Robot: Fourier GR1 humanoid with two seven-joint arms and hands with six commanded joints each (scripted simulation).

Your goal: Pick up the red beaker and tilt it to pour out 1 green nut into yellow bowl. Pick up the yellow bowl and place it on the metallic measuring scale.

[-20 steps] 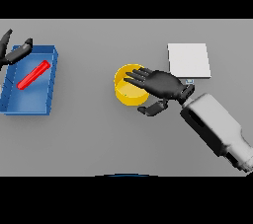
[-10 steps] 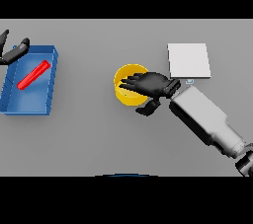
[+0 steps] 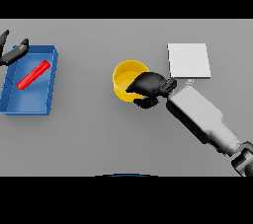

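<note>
Yellow bowl (image 3: 127,77) is seated on the grey table (image 3: 99,134) just left of centre. Right hand (image 3: 147,86) is clamped on the bowl's rim at its 4 o'clock side, fingers curled over the edge into the bowl, thumb outside below. Metallic measuring scale (image 3: 188,60) is located at 2 o'clock from the bowl, near but apart from it. Red beaker (image 3: 33,74) is lying tilted inside the blue tray (image 3: 29,106) at far 9 o'clock. Left hand (image 3: 12,53) is seen at the tray's upper left corner, fingers spread wide, nothing held.
</note>
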